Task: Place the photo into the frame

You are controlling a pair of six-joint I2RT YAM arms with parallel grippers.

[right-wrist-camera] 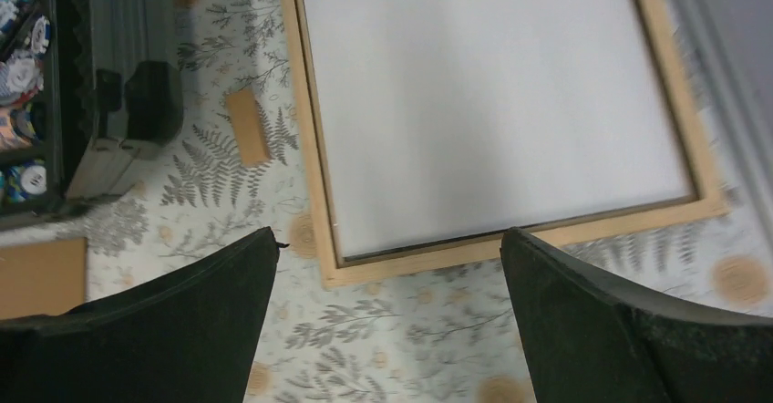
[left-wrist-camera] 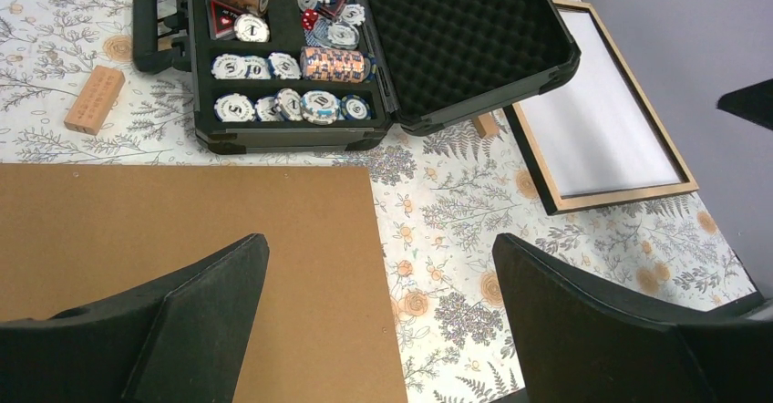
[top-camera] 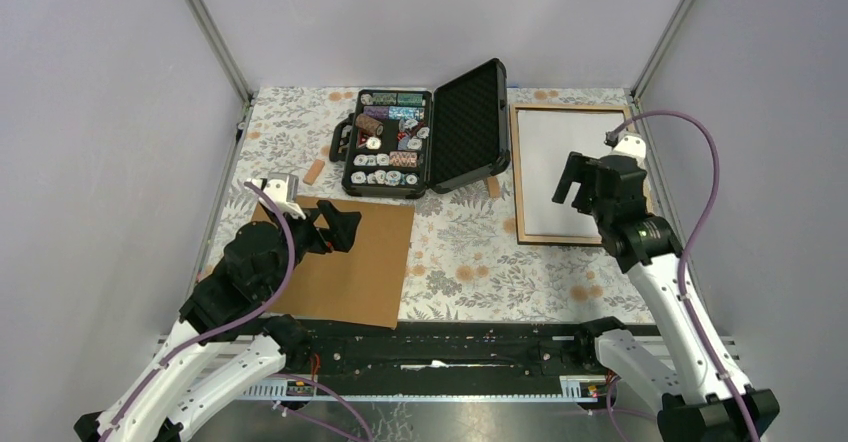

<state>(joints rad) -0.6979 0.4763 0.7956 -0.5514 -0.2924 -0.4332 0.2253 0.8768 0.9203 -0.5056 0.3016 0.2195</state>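
The frame (top-camera: 519, 177) lies flat at the right, light wood side up. A plain white sheet (top-camera: 555, 142) fills its opening; no mountain print shows anywhere, so I cannot tell if this sheet is the photo face down. My right gripper (top-camera: 578, 184) is open and empty above the white sheet (right-wrist-camera: 483, 93) inside the frame. My left gripper (top-camera: 340, 227) is open and empty above the far part of the plain brown backing board (top-camera: 360, 272), which lies flat at the near left. The frame also shows in the left wrist view (left-wrist-camera: 620, 195).
An open black case of poker chips (top-camera: 400, 142) stands at the back middle, its lid (top-camera: 470, 122) raised towards the frame. Small wooden blocks lie left of the case (top-camera: 314, 171) and under its lid (top-camera: 493, 186). Grey walls close in both sides and the back.
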